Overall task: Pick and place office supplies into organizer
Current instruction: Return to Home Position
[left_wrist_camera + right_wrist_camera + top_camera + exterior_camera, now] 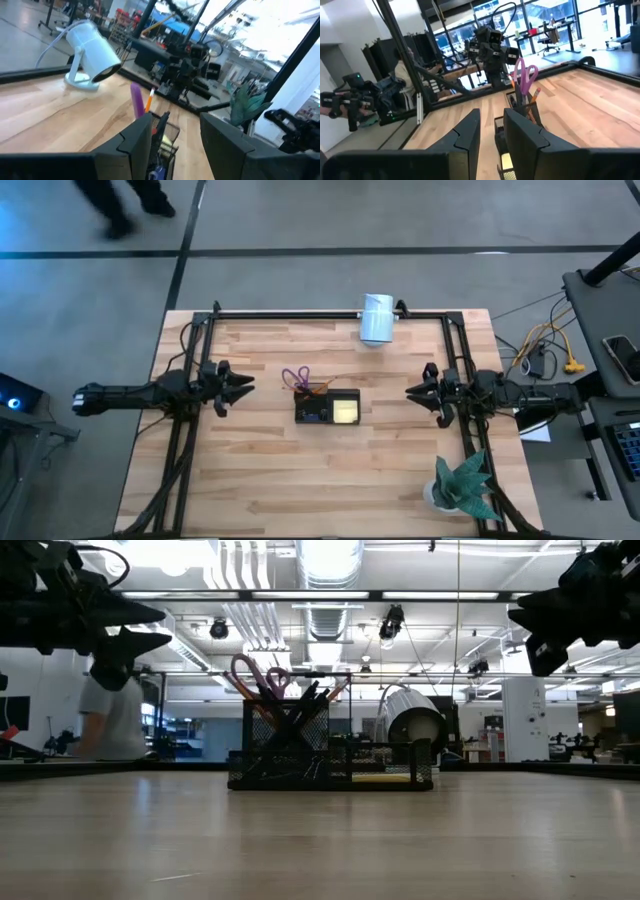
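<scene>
The black mesh organizer stands at the table's middle. It holds a yellow sticky-note pad in its right part, and purple-handled scissors, an orange pencil and dark pens upright in its left part. My left gripper hangs open above the table, left of the organizer, and is empty. My right gripper hangs nearly shut to the organizer's right, and is empty. Both point at the organizer, which shows between the fingers in the left wrist view and the right wrist view.
A white cylinder on a stand sits at the far edge, right of centre. A green spiky plant stands at the near right corner. Black frame rails run along the table's sides. A person stands beyond the far left.
</scene>
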`<act>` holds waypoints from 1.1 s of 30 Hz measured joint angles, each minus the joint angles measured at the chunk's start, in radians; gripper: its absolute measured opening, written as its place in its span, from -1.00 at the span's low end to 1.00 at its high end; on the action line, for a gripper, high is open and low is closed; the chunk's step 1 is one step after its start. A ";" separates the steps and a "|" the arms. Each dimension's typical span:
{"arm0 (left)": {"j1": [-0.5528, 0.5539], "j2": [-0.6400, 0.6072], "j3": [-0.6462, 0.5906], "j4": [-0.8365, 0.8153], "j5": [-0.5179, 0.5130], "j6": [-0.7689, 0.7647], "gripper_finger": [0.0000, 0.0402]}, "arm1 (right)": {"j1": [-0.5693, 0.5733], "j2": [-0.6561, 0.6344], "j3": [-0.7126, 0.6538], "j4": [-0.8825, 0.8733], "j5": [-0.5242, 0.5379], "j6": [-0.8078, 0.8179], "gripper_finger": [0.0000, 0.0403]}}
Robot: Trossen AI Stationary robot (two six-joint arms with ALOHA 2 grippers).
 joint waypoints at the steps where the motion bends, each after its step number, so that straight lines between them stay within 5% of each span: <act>1: 0.000 0.000 0.000 0.010 0.000 0.000 -0.25 | 0.000 -0.001 0.000 0.003 0.000 0.000 -0.61; 9: 0.005 -0.001 -0.001 0.007 -0.002 0.031 -0.25 | 0.000 -0.001 0.000 0.003 0.000 0.000 -0.60; 18: 0.008 0.000 -0.002 -0.001 0.045 0.396 -0.25 | 0.000 -0.002 0.000 0.005 -0.001 0.000 -0.61; 21: 0.006 0.001 -0.002 -0.004 0.126 0.401 -0.25 | 0.000 -0.015 0.001 0.011 -0.001 0.000 -0.61; 33: 0.007 0.006 -0.003 -0.030 0.134 0.402 -0.25 | 0.003 -0.015 0.000 -0.017 -0.003 0.001 -0.61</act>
